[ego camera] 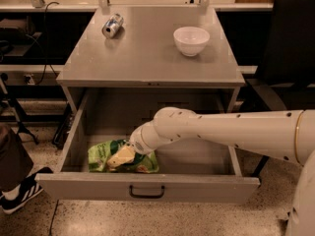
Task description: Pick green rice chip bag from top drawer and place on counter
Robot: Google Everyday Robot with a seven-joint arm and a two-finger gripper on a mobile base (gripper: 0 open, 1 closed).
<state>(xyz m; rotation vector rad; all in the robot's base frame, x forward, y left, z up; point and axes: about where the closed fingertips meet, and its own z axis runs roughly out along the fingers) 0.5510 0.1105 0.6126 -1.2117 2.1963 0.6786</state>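
The green rice chip bag lies flat in the front left part of the open top drawer. My white arm reaches in from the right, and my gripper is down on top of the bag, its pale fingers pressed against the bag's middle. The arm's wrist hides the bag's right part. The grey counter above the drawer is flat.
A silver can lies on its side at the counter's back left. A white bowl stands at its back right. A person's shoe is on the floor at the left. A dark chair stands at the right.
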